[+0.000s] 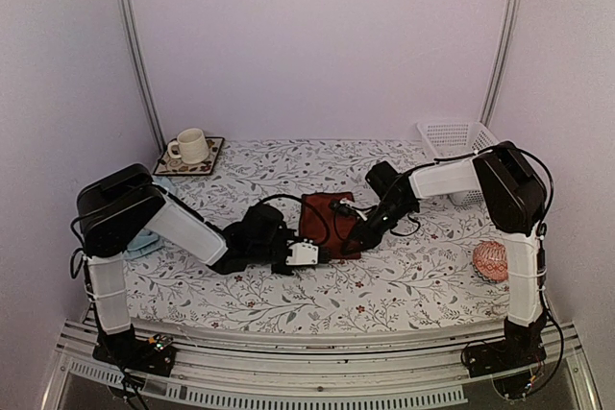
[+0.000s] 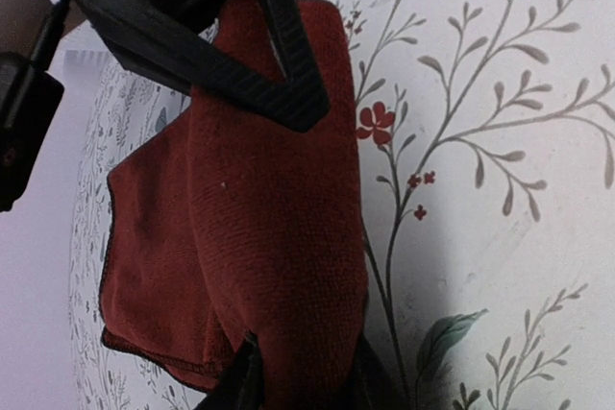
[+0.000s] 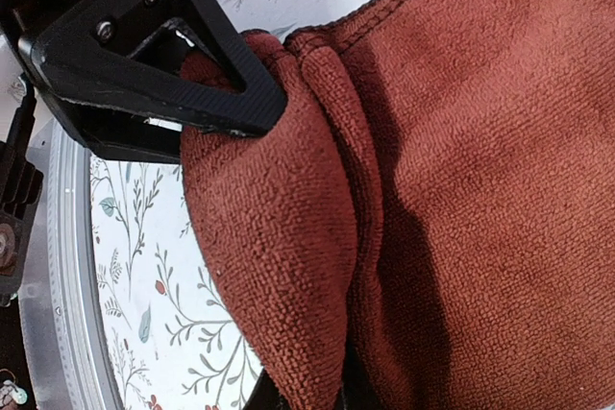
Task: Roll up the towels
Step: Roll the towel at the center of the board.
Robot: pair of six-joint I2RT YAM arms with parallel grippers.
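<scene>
Now, the red towel [image 1: 319, 218] sits in the middle of the flowered counter [image 1: 404, 285], partly rumpled, with both arms reaching in on it. The right pincer [image 3: 288, 256] is clamped on a bunched fold at the towel's edge, cloth squeezed between the black fingers [image 3: 192, 74] and bulging out past them. The left pincer [image 2: 281, 237] is on it from the other side, its jaws standing either side of a raised ridge of red cloth; whether they're actually pinching it, I can't tell. Off at the left edge, the blue towel [image 1: 144, 243] lies mostly hidden under the left arm, well apart from the red one. Back left, a mug [image 1: 190, 146] on a small mat [image 1: 213, 156]; back right, a white basket [image 1: 447, 136]; near right, a patterned ball [image 1: 490, 260].
</scene>
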